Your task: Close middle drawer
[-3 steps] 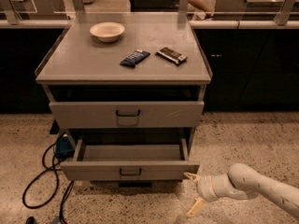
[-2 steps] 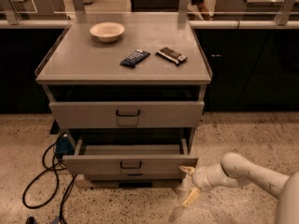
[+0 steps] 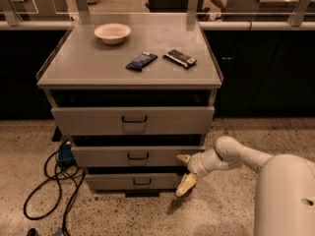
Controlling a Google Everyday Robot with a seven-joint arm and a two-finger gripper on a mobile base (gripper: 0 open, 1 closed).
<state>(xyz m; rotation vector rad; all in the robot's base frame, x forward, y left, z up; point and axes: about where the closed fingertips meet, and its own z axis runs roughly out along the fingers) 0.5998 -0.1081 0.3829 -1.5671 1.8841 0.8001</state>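
Gripper [image 3: 181, 175] sitting at right end of middle drawer [image 3: 123, 157], fingers spread, gripping nothing, upper finger touching it. Drawer looking almost shut. Off-centre contact risking skew: pushing straight inward, level, slowly.

Middle drawer [image 3: 98, 156]: dark gap visible above its front panel, small handle [image 3: 138, 156] at centre. I read the gripper [image 3: 185, 172] at 3 o'clock of that handle, fingers spread apart. Upper fingertip [image 3: 183, 158] is at the right end of the drawer front; I cannot tell if it touches. The lower finger hangs beside the bottom drawer [image 3: 113, 182]. On the counter [image 3: 83, 68]: bowl [image 3: 112, 33], dark blue packet [image 3: 141, 61] at its 5 o'clock, brown packet [image 3: 179, 58] at 3 o'clock of the blue one.
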